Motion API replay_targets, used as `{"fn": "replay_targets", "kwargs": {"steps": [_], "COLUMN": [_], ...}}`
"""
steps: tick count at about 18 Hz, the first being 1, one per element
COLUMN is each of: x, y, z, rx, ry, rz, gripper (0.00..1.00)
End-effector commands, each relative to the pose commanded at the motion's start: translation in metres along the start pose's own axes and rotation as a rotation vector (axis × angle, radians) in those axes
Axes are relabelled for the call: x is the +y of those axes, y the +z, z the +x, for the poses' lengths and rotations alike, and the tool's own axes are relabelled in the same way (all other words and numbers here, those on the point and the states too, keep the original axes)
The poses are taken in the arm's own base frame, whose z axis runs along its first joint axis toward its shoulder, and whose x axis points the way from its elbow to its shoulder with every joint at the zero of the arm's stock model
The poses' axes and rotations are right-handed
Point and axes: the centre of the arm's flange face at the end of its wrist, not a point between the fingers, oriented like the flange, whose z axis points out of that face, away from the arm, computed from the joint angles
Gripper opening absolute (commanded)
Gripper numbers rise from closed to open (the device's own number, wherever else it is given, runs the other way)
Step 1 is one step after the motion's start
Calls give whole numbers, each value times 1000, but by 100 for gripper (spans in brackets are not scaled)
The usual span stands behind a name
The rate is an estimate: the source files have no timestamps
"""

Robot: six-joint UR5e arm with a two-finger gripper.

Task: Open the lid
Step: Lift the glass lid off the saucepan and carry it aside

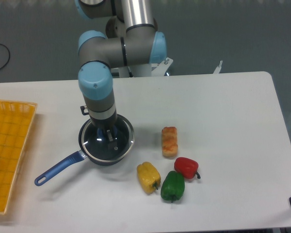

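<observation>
Gripping from straight above, the end effector points down over the centre of the lid, its fingers closed on the blue knob as far as the view shows, though the arm's wrist hides most of the contact. A vertical hold on the central knob makes sense: it is the only raised grip on a flat disc, and pulling there keeps the disc level.

The lid is a round pane of clear glass with a thin bright metal rim, glossy enough to throw white glints. It sits over the saucepan but appears shifted a little toward the right, its rim overhanging the pan's edge on that side; I judge it is coming off, not yet clear. The saucepan is dark blue and smooth, with 1 long blue handle reaching toward the front left.

Elsewhere on the white tabletop lie a yellow pepper, a green pepper and a red pepper, all waxy and lumpy, near a ridged orange-brown bread piece. A yellow mesh basket sits at the left edge.
</observation>
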Motion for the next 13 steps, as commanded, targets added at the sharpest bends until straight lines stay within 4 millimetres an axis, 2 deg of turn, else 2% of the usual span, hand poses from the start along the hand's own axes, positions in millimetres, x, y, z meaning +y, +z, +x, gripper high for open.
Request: {"fn": "replay_targets", "kwargs": {"steps": [7,13], "x": [82,153], "y": [-4,-7], "z": [-24,-36], "rx": [-7,-12], "ry": [14,42], "rz": [-1,3], "gripper": [59,59]}}
